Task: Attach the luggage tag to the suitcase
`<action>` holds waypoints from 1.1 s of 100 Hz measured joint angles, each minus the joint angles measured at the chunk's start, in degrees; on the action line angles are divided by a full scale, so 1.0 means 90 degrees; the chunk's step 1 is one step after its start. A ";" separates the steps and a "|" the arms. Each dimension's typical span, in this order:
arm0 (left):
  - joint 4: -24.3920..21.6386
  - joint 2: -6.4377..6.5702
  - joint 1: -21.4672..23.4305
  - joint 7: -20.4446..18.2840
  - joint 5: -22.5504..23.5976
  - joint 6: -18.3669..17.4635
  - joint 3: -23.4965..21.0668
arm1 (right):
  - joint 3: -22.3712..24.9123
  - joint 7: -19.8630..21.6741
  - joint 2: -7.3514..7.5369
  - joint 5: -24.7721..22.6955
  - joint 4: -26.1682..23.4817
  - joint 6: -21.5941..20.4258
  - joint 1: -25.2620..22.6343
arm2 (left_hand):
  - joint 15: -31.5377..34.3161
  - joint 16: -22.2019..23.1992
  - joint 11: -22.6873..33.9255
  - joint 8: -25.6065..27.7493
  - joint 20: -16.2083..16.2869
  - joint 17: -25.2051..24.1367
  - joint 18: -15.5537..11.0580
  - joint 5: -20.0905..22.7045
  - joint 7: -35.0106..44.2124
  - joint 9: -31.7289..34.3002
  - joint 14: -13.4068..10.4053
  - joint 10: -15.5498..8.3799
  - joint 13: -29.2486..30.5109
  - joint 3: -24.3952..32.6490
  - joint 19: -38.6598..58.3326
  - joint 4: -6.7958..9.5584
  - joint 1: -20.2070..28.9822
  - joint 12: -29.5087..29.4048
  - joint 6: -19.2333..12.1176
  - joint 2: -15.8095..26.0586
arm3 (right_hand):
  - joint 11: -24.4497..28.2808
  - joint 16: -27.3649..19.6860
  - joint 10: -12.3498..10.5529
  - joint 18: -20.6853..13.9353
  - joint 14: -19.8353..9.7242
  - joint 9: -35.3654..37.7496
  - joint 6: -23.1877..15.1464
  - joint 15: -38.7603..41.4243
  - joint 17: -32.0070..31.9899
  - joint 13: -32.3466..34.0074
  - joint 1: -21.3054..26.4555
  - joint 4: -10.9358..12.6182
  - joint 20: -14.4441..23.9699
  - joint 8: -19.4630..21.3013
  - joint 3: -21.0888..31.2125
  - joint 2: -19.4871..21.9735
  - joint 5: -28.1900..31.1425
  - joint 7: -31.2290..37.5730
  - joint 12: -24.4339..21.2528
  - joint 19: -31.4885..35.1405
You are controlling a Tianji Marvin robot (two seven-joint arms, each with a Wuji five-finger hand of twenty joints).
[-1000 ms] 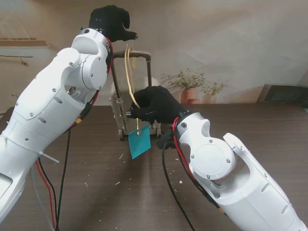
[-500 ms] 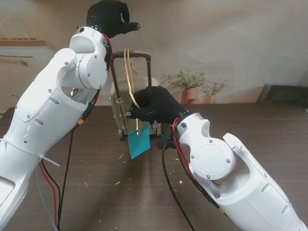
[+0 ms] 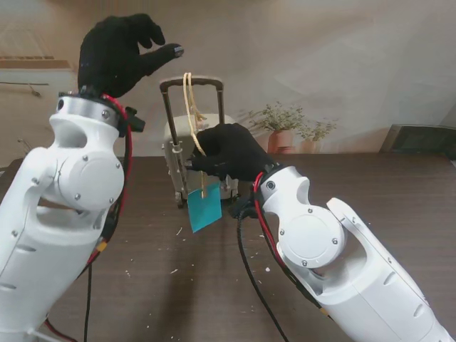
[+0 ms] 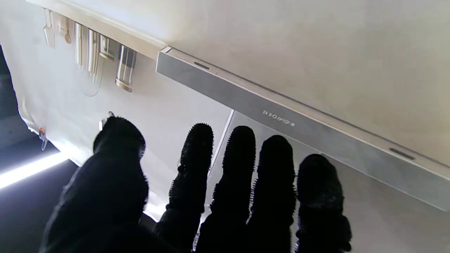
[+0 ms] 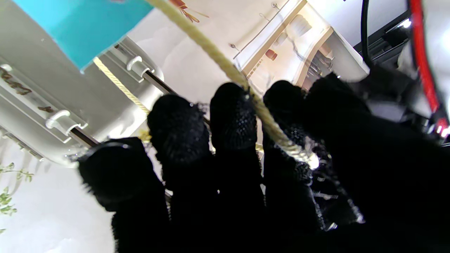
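A small white suitcase (image 3: 175, 146) stands upright at the far side of the table, its dark telescopic handle (image 3: 191, 83) raised. A yellow cord (image 3: 189, 107) hangs over the handle bar and runs down to a teal luggage tag (image 3: 204, 206) dangling in front of the case. My right hand (image 3: 226, 151) is shut on the cord just above the tag; the right wrist view shows the cord (image 5: 246, 88) between its fingers and the teal tag (image 5: 84, 24). My left hand (image 3: 121, 53) is raised high to the left of the handle, open and holding nothing.
Green leafy sprigs in a pot (image 3: 285, 128) stand behind the table to the right. Small white crumbs (image 3: 173, 271) dot the dark table top (image 3: 399, 206). The left wrist view shows only a wall and a grey bar (image 4: 281, 116).
My left hand swung up and left, fingers apart. The right hand keeps its hold; the tag barely shifted.
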 measured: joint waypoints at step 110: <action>0.0002 -0.0220 0.2951 0.1520 -0.1290 -0.0297 0.0344 | -0.0224 -0.0420 -0.0156 0.0004 -0.0070 -0.0286 0.0269 | 0.0731 0.0462 0.0609 -0.1577 0.0063 0.0193 0.0130 -0.0887 -0.3330 0.0136 0.0141 0.0062 0.0242 -0.0352 0.0176 0.0190 0.1380 0.0405 0.0019 0.0747 | 0.0000 0.0001 0.0000 0.0000 0.0000 0.0000 0.0011 -0.0002 -0.0004 0.0000 0.0000 0.0000 0.0000 0.0000 0.0000 0.0067 -0.0008 0.0000 0.0001 -0.0013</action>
